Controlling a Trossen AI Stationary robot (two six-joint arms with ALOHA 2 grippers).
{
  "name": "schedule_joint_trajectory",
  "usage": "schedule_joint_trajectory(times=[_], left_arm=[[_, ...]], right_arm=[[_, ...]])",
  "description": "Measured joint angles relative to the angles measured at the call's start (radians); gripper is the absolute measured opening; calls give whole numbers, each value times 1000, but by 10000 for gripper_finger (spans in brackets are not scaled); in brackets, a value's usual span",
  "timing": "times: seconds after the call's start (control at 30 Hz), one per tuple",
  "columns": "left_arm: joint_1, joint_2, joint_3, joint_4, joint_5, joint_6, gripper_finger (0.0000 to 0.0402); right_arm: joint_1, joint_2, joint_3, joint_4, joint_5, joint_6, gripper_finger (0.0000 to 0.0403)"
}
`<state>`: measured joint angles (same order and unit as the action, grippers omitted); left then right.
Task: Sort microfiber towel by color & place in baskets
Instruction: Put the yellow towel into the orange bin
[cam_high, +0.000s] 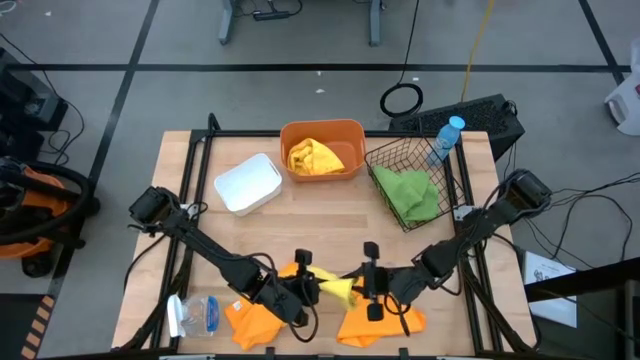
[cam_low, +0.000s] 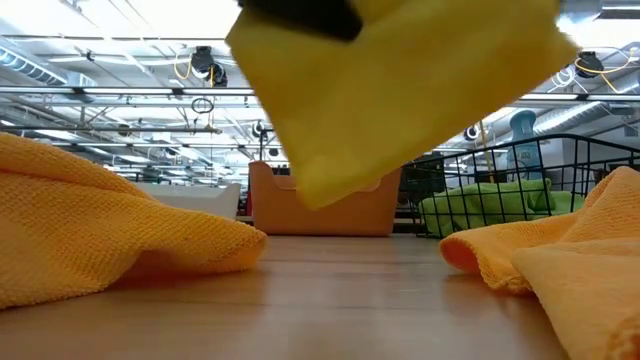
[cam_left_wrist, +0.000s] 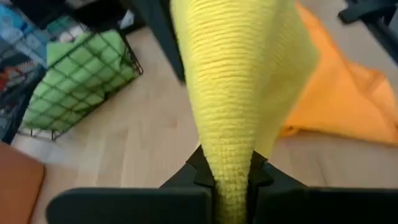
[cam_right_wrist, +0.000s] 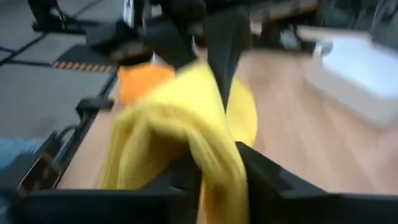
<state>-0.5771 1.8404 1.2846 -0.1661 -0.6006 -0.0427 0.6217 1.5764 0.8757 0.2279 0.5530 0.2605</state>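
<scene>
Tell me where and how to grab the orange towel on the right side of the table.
Grip the orange towel at a raised fold: in the low view its crumpled ridge stands off the wood. Come straight down from above, fingers astride the ridge. The left gripper currently pinches the yellow towel; the right is letting go of it.

yellow towel (cam_low: 400, 90) aloft, orange tub (cam_low: 325, 205) behind

The whole table (cam_high: 330, 215) is being viewed from straight overhead. It is being viewed level from table-top height in the low view. The yellow towel (cam_left_wrist: 236, 93) is being framed closely by both wrist views.
</scene>
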Motion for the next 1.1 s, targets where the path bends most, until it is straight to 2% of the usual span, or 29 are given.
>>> schedule_joint_trajectory(times=[0.17,0.23,0.47,0.67,0.73,0.9,1.1], left_arm=[[0,0,0,-71,0,-58,18],[0,0,0,-75,4,-78,16],[23,0,0,-96,78,-127,14],[50,0,0,-113,150,-187,13],[58,0,0,-113,154,-194,13],[76,0,0,-106,154,-208,19],[79,0,0,-106,167,-205,19]], right_arm=[[24,-75,0,-277,1,215,154],[41,-94,0,-334,21,271,179],[126,-91,0,-294,66,275,286],[175,-64,0,-244,248,245,389],[168,-54,0,-183,278,249,392],[142,-5,0,-43,266,186,396],[103,45,0,-14,284,146,398]])
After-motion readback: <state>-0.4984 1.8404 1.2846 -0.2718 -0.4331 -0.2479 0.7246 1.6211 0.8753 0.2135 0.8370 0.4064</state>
